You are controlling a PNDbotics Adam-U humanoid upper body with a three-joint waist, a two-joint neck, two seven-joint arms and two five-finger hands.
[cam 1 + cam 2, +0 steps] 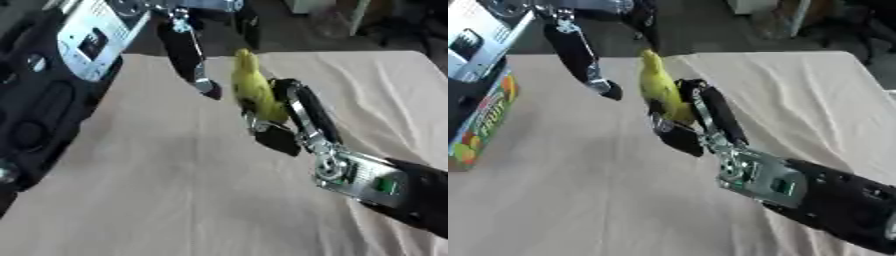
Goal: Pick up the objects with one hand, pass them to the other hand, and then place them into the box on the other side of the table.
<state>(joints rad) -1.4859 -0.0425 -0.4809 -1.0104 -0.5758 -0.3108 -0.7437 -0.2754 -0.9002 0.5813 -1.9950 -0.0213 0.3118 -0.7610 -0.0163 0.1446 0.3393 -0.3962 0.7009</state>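
A cream cloth, faintly creased, covers the table (pixel 175 200); dim floor clutter lies beyond. A colourful box (pixel 483 117) sits at the left edge. The right hand (pixel 284 117) curls around a yellow object (pixel 254 87), upright above mid-table. The left hand (pixel 188 55) hangs beside it, fingers bent and spread open.

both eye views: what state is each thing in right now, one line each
yellow object: upright, off the table, held in the right hand
right hand: fingers curled round the yellow object
left hand: fingers bent, open, beside the yellow object, not touching it
box: at the table's left edge, partly hidden by the left arm
tablecloth: wrinkled, covering the table
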